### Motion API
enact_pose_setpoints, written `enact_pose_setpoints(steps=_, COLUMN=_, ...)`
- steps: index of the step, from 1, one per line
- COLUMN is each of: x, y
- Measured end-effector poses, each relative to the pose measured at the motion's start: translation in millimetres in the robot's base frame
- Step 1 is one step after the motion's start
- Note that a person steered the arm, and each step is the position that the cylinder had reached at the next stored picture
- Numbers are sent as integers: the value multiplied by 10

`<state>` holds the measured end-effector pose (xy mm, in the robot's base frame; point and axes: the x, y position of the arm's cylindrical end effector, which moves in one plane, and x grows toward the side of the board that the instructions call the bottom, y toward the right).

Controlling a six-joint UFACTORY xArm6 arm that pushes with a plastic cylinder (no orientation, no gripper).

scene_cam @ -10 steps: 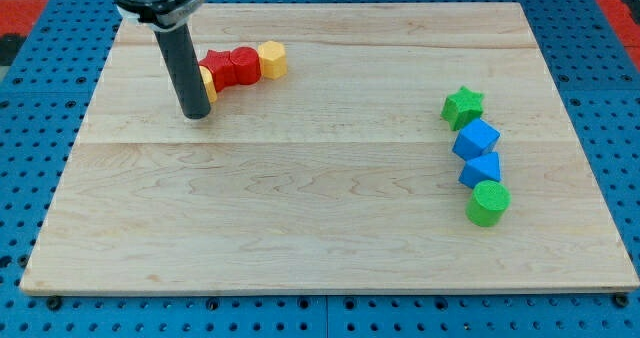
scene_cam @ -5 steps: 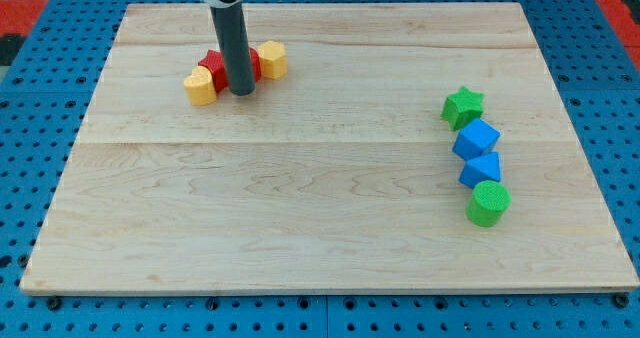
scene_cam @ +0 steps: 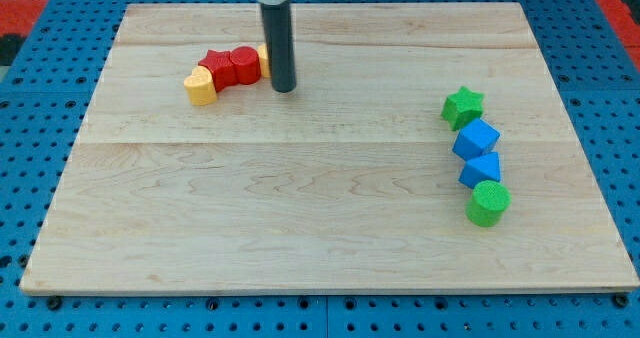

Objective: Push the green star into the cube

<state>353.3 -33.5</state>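
Note:
The green star (scene_cam: 463,106) lies at the view's right, at the top of a short column of blocks. The blue cube (scene_cam: 476,138) sits just below it, touching or nearly touching it. My tip (scene_cam: 284,87) is at the view's upper middle, far to the left of the star. It stands in front of the right end of a row of red and yellow blocks.
Below the cube are a second blue block (scene_cam: 481,168) and a green cylinder (scene_cam: 488,203). At the upper left lie a yellow block (scene_cam: 201,86), two red blocks (scene_cam: 231,66) and another yellow block (scene_cam: 262,58), mostly hidden behind the rod.
My tip has moved steadily to the right, from left of the red and yellow row to its right end. No block has visibly moved.

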Motion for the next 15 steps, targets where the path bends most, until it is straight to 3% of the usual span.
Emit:
enact_pose_setpoints(steps=3, x=-345, y=1554)
enact_pose_setpoints(steps=4, x=-346, y=1765)
enact_pose_setpoints(steps=8, x=-177, y=1855)
enact_pose_setpoints(steps=10, x=512, y=1968)
enact_pose_setpoints(steps=11, x=624, y=2145)
enact_pose_setpoints(steps=15, x=561, y=2258)
